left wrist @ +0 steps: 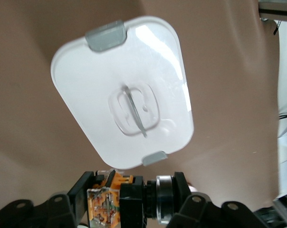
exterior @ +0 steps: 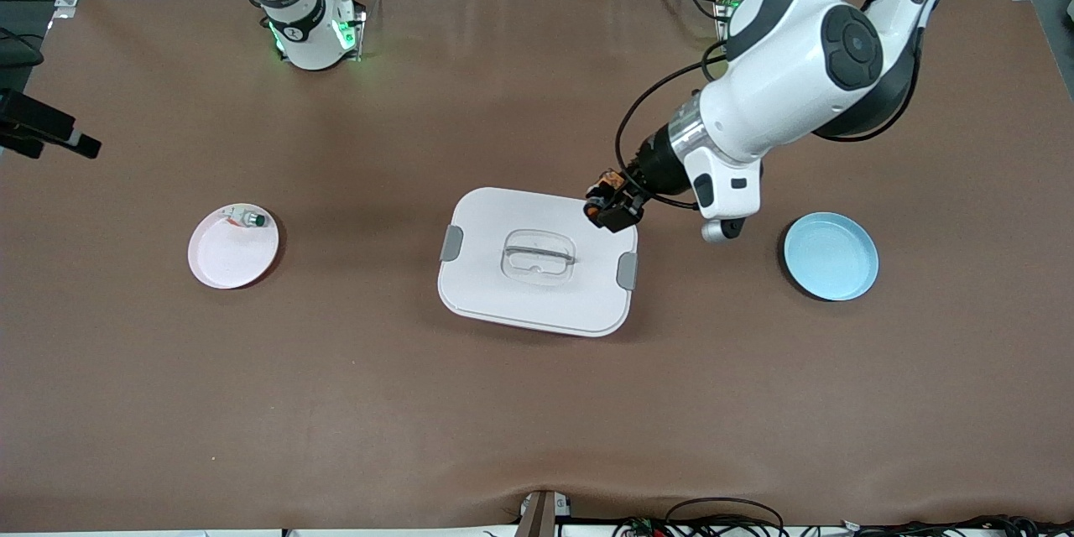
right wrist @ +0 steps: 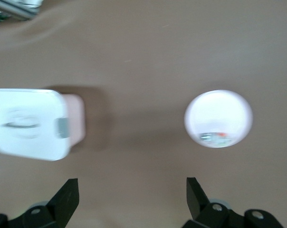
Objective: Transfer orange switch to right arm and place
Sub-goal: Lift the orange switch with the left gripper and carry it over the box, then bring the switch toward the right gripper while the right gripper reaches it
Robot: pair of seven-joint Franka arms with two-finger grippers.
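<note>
My left gripper point(exterior: 611, 205) is shut on the orange switch point(exterior: 606, 187) and holds it in the air over the corner of the white lidded box point(exterior: 495, 222) nearest the left arm's base. In the left wrist view the orange switch point(left wrist: 131, 204) lies crosswise between the black fingers point(left wrist: 81, 190). Its black body, orange terminals and silver ring show, with the box lid point(left wrist: 86, 95) below. The right gripper point(right wrist: 132, 197) is open and holds nothing, high over bare table. It shows at the left edge of the front view.
A pink plate point(exterior: 226, 264) toward the right arm's end of the table carries a green-capped button point(exterior: 252, 220). That plate point(right wrist: 219, 109) and the box point(right wrist: 24, 137) also show in the right wrist view. A blue plate point(exterior: 831, 256) lies toward the left arm's end.
</note>
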